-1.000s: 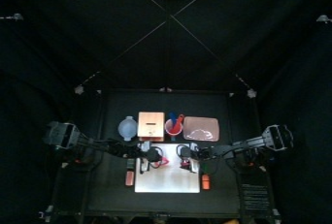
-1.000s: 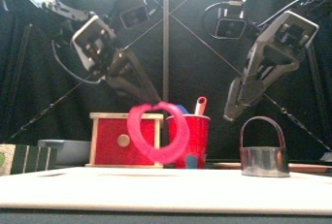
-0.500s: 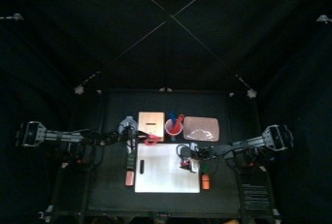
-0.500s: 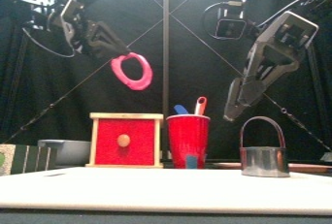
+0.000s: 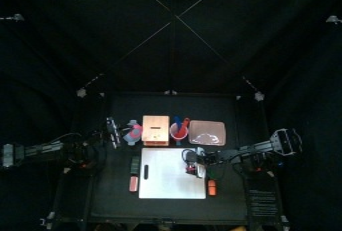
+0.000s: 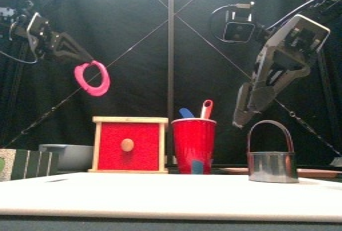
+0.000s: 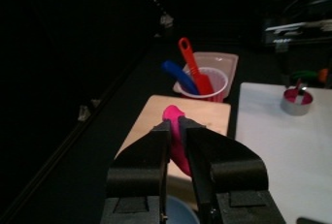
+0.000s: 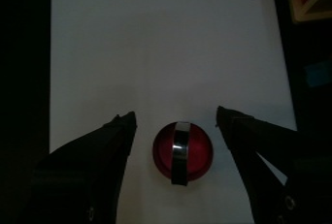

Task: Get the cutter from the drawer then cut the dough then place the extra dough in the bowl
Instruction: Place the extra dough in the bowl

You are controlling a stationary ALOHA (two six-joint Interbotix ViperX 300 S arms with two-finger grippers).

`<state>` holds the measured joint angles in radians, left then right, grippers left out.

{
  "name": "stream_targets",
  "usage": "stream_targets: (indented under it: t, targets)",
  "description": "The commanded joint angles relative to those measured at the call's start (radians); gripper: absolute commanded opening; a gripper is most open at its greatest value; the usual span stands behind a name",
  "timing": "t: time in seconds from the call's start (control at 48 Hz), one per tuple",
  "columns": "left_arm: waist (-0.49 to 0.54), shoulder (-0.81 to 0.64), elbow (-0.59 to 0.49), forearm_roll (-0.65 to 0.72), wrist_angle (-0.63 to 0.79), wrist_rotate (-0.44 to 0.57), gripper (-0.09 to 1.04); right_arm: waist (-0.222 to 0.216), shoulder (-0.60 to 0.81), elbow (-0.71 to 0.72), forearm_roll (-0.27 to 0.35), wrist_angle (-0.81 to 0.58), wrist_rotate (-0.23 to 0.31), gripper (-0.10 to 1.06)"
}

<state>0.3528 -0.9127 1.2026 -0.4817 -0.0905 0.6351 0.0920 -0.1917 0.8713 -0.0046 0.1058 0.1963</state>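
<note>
Dough ring (image 6: 91, 77), pink, is high in the air at the left, clamped in the left gripper (image 7: 178, 143). Both jaws pinch 1 side of the ring and the rest hangs free below them. In the front view it sits left of the box (image 6: 130, 145) and well above it. In the left wrist view the box's pale top lies under the ring, and a bit of the blue-grey bowl (image 5: 134, 134) shows between the jaws. The ring touches neither.

Cutter (image 6: 273, 155) stands upright on the white board (image 5: 167, 180), right of centre, wire handle up. The right wrist view looks straight down into it: red dough (image 8: 183, 153) fills its ring, under the handle bar.

Right gripper (image 8: 176, 116) is released, with its 2 jaws spread wide, 1 on each side of the cutter and clear of it. In the front view its tips hang above the cutter and a little to the left, not touching the handle.

Behind the board, from left to right: bowl, box with its red drawer front shut, red cup (image 6: 194, 145) holding 1 blue knife (image 6: 186, 113) and 1 red knife (image 6: 206, 108), then the pink tray (image 5: 210, 132). The cup stands just beside the box.
</note>
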Motion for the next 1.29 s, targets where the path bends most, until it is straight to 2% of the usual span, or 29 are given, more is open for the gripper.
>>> stream_targets:
  t: [0.021, 0.292, 0.708, 1.0, 1.167, 1.292]
  targets:
    - [0.052, -0.003, -0.005, 0.012, 0.025, -0.002, 0.55, 0.000, -0.012, -0.006, 0.002, -0.003, 0.000, 0.97]
    - [0.129, 0.006, 0.054, 0.018, 0.048, -0.003, 0.55, 0.002, -0.011, -0.002, 0.005, -0.003, 0.000, 0.97]
    - [0.106, 0.227, 0.055, 0.020, 0.048, -0.003, 0.57, 0.020, -0.009, -0.028, 0.005, -0.003, 0.002, 0.97]
    - [0.078, 0.279, 0.048, 0.018, 0.048, -0.005, 0.59, 0.034, -0.011, -0.058, 0.002, -0.005, 0.000, 0.97]
    - [0.081, 0.279, 0.046, -0.012, 0.043, -0.018, 0.68, 0.034, -0.011, -0.055, 0.002, -0.005, 0.000, 0.97]
    - [0.092, 0.279, 0.049, -0.135, 0.043, -0.048, 0.81, 0.035, -0.009, -0.052, 0.003, -0.003, 0.000, 0.97]
